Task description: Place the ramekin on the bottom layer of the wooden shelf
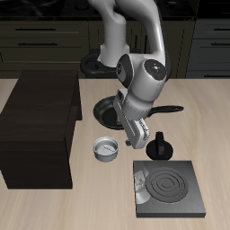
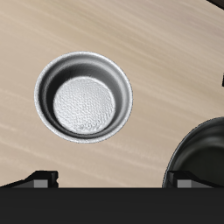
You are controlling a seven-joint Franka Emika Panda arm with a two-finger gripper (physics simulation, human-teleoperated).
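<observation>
Small silvery ribbed ramekin [image 2: 84,95] beside dark wooden shelf [image 1: 38,126]: probably light, rigid, slick; pinch rim. Gripper [image 2: 109,179] spread, empty.

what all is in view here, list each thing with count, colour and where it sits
small round silvery ribbed ramekin: one, silvery-white wall, grey inside, on the table beside the shelf, nothing gripping it
large dark brown wooden shelf: one, nearly black, boxy with flat top, on the table next to the ramekin
black frying pan: one, black, farther back than the ramekin, mostly hidden by the arm, handle sticking out past it
small black knobbed pot: one, black, just behind the stove plate
flat black square stove plate: one, black with a ringed burner, near the table's front edge
light wooden table: one, pale wood
robot arm: one, white and grey, reaching over the pan
hand: one, above the table by the ramekin, fingers not clear enough to judge
</observation>
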